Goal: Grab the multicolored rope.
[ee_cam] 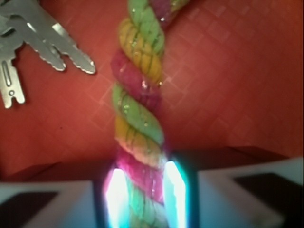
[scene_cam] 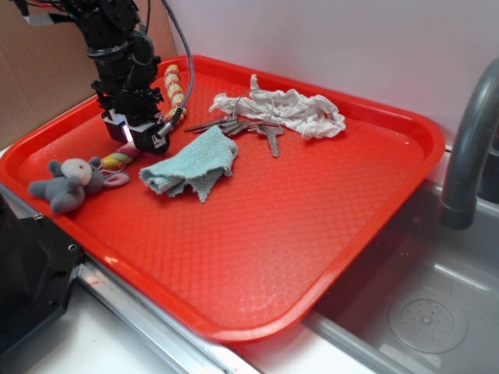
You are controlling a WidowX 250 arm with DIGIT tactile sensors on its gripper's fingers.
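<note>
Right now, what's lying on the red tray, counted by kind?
Cloths: 2, white rag and teal cloth
Ropes: 1, multicolored rope, between the hand's fingers
Plush mice: 1
Key bunches: 1
Total: 5

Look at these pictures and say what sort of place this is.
Probably a kitchen sink counter: a grey faucet arches over a steel sink basin with a drain, and the red tray rests on the counter edge beside it.

Grey plush mouse (scene_cam: 72, 182), teal cloth (scene_cam: 191, 162), keys (scene_cam: 248, 129), white rag (scene_cam: 282, 111) on red tray (scene_cam: 312, 226) beside sink (scene_cam: 437, 312).
</note>
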